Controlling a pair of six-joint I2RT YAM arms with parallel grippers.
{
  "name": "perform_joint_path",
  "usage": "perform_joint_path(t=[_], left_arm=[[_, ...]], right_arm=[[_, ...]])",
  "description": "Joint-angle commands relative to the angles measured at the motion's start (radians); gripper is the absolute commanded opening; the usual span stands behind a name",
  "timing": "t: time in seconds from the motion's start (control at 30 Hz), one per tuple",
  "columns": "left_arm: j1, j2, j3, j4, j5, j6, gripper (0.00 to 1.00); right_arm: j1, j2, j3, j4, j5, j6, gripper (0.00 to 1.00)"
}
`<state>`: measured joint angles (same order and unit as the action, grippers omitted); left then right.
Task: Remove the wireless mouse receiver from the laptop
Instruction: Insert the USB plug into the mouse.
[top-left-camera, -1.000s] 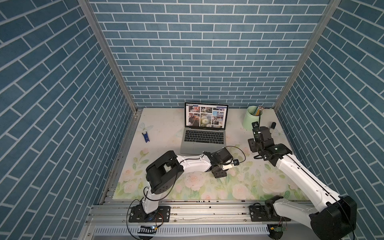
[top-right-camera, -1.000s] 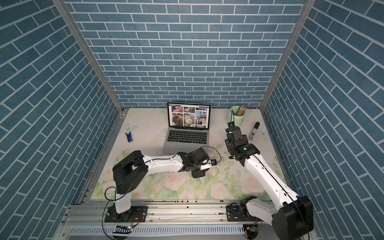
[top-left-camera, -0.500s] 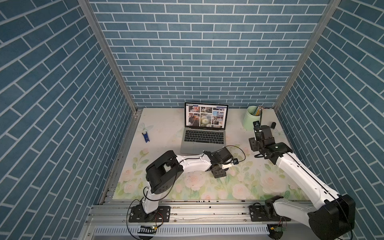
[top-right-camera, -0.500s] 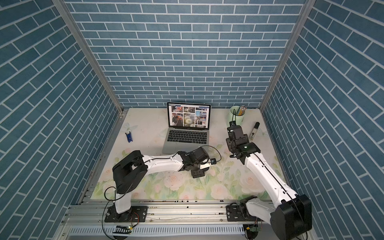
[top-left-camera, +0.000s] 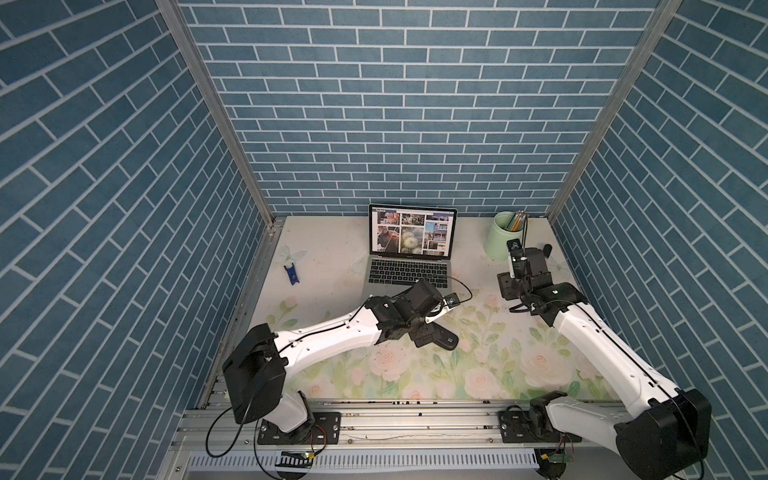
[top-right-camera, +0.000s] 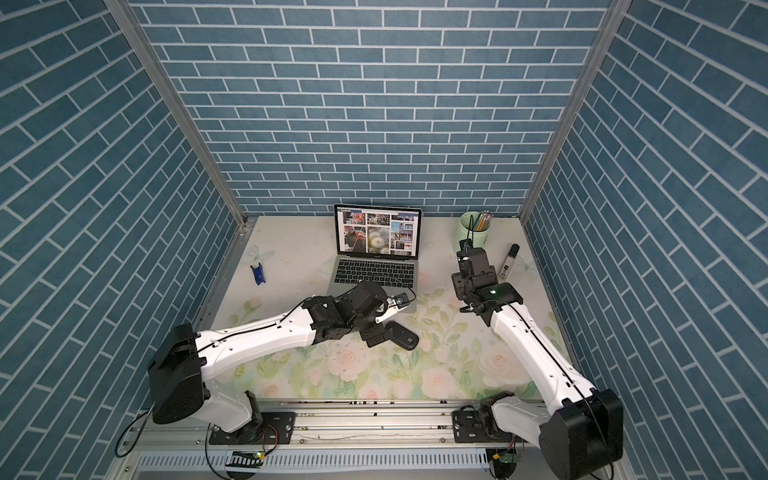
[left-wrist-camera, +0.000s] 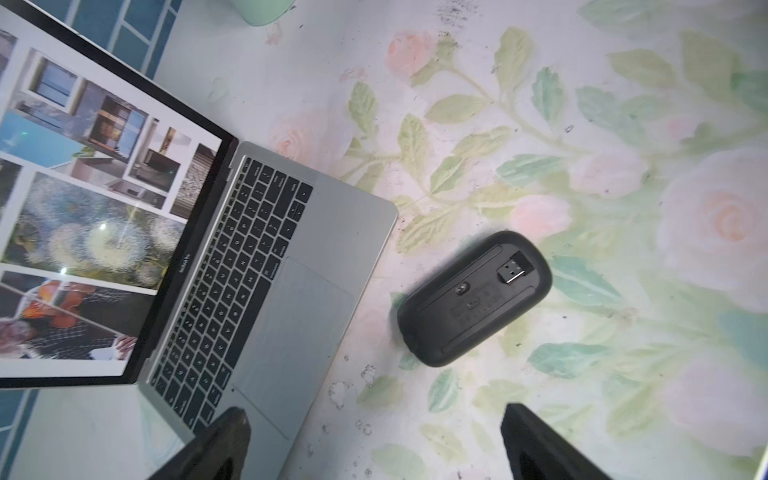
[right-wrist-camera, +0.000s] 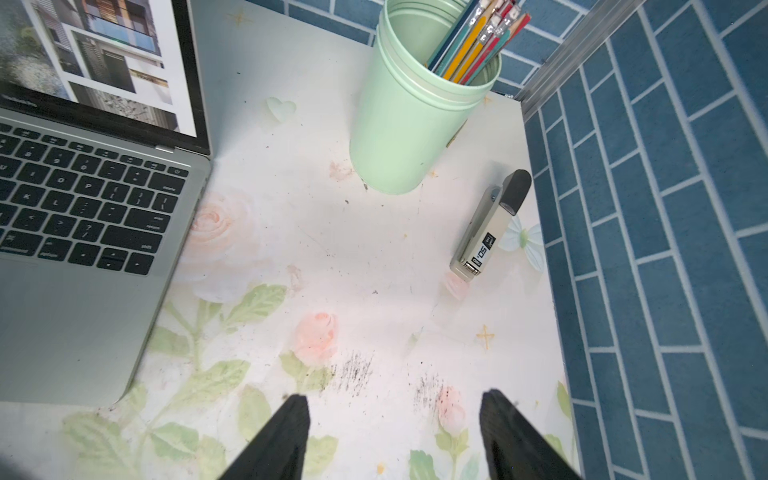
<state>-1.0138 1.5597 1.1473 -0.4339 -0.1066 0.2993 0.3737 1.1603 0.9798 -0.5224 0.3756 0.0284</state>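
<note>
- A slim silver-grey laptop (top-left-camera: 409, 272) sits open near the back of a floral-patterned table (top-left-camera: 324, 249). Its screen, showing a grid of photos, faces forward.
- A black oval mouse (left-wrist-camera: 457, 316) lies belly-up on the table, just beside the laptop's front right corner and not touching it.
- The wireless mouse receiver (left-wrist-camera: 514, 270), a tiny black stub with a metal plug, rests in a small recess in the mouse's underside, clear of the laptop.
- The left gripper (left-wrist-camera: 372, 409) hovers well above the table near the mouse. Its fingers (left-wrist-camera: 224, 440) are spread wide apart with nothing between them, and one finger overlaps the laptop's left edge in the wrist view.
- The right gripper (right-wrist-camera: 395, 395) hangs over bare table to the right of the laptop, fingers apart and empty.
- A pale green cup (right-wrist-camera: 407, 124) holding pencils (right-wrist-camera: 478, 37) stands in the back right corner.
- A grey stapler (right-wrist-camera: 490, 224) with a black end lies just beside the cup, close to the right wall.
- A small blue clip (top-left-camera: 292, 274) lies near the left wall, well apart from the laptop.
</note>
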Motion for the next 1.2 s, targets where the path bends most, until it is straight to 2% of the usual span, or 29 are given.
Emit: perform_joint_path(t=[0.0, 0.13, 0.27, 0.3, 0.33, 0.53, 0.67, 0.73, 0.9, 1.03, 1.17], left_arm=[[0.015, 0.115, -0.001, -0.091, 0.102, -0.054, 1.00], [0.084, 0.206, 0.036, -0.050, 0.227, -0.108, 1.00], [0.182, 0.252, 0.069, 0.025, 0.357, -0.172, 0.97], [0.184, 0.255, 0.083, 0.030, 0.370, -0.165, 0.97], [0.184, 0.255, 0.097, 0.028, 0.382, -0.154, 0.97], [0.184, 0.305, 0.199, -0.129, 0.458, -0.031, 0.99], [0.176, 0.255, 0.128, -0.070, 0.466, -0.029, 0.95], [0.157, 0.207, 0.068, -0.012, 0.389, -0.012, 0.93], [0.091, -0.008, -0.103, 0.148, 0.200, 0.181, 0.91], [0.092, -0.128, -0.123, 0.184, 0.192, 0.329, 0.91], [0.091, -0.038, 0.011, -0.015, 0.240, 0.495, 0.91]], right_arm=[[-0.004, -0.012, 0.002, -0.001, -0.157, 0.008, 0.65], [-0.004, -0.060, -0.087, 0.002, -0.417, 0.078, 0.52], [0.002, -0.128, -0.244, 0.079, -0.708, 0.230, 0.17], [0.003, -0.150, -0.286, 0.102, -0.747, 0.270, 0.06], [0.002, -0.166, -0.319, 0.118, -0.756, 0.299, 0.00], [0.002, -0.263, -0.444, 0.271, -0.805, 0.481, 0.00], [0.005, -0.235, -0.511, 0.425, -0.851, 0.600, 0.00], [0.005, -0.206, -0.497, 0.412, -0.821, 0.585, 0.00], [0.005, -0.164, -0.371, 0.288, -0.719, 0.466, 0.00], [0.001, -0.140, -0.257, 0.207, -0.668, 0.368, 0.00], [-0.025, -0.097, -0.155, 0.144, -0.661, 0.274, 0.00]])
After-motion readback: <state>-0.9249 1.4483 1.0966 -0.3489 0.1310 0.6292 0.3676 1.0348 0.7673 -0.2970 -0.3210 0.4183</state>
